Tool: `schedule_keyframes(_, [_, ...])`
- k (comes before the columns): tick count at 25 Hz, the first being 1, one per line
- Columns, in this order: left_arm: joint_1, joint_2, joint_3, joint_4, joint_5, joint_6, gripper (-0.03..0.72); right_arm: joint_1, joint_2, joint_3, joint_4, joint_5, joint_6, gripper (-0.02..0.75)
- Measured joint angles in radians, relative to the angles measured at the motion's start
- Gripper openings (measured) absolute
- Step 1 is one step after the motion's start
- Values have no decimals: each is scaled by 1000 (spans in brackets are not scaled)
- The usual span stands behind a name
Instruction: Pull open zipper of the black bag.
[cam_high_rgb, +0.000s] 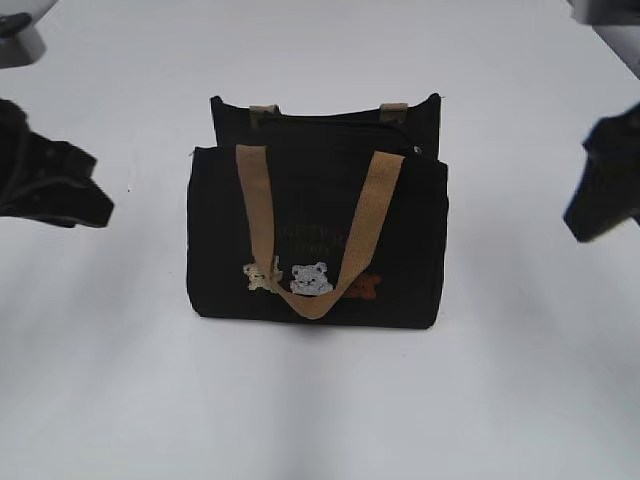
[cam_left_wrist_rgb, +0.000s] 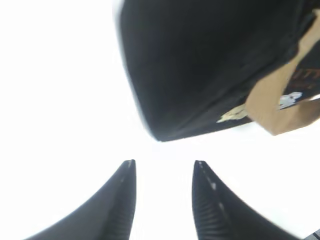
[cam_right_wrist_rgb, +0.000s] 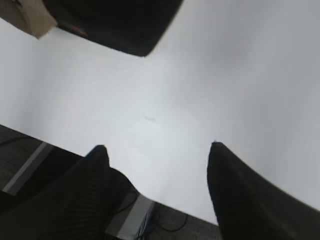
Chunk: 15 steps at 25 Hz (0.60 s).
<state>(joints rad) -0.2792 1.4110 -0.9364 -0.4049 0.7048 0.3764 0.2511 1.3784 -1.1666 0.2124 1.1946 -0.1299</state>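
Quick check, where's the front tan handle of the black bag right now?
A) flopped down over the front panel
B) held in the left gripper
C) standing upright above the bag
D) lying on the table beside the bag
A: the front tan handle hangs in a loop down the black bag front, reaching the bear patches.

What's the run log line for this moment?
black bag upright on table | left end effector open, empty | right end effector open, empty | zipper untouched

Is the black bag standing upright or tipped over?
Upright. The black bag rests on its base on the white table, front tan handle hanging down its bear-patch face, top edge level.
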Motion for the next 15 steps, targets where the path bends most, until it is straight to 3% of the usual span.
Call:
schedule_keyframes(3, [0, -183, 83, 122, 38, -182, 272, 0, -156, 135, -26, 9, 19, 468])
schedule_keyframes(7, [0, -471, 204, 301, 130, -341, 269, 0, -399, 325, -71, 17, 24, 465])
schedule_keyframes(11, [0, -785, 288, 388, 256, -392, 266, 0, -668, 481, -100, 20, 27, 465])
schedule_keyframes(15, [0, -1047, 362, 405, 321, -395, 260, 0, -880, 594, -112, -36, 13, 465])
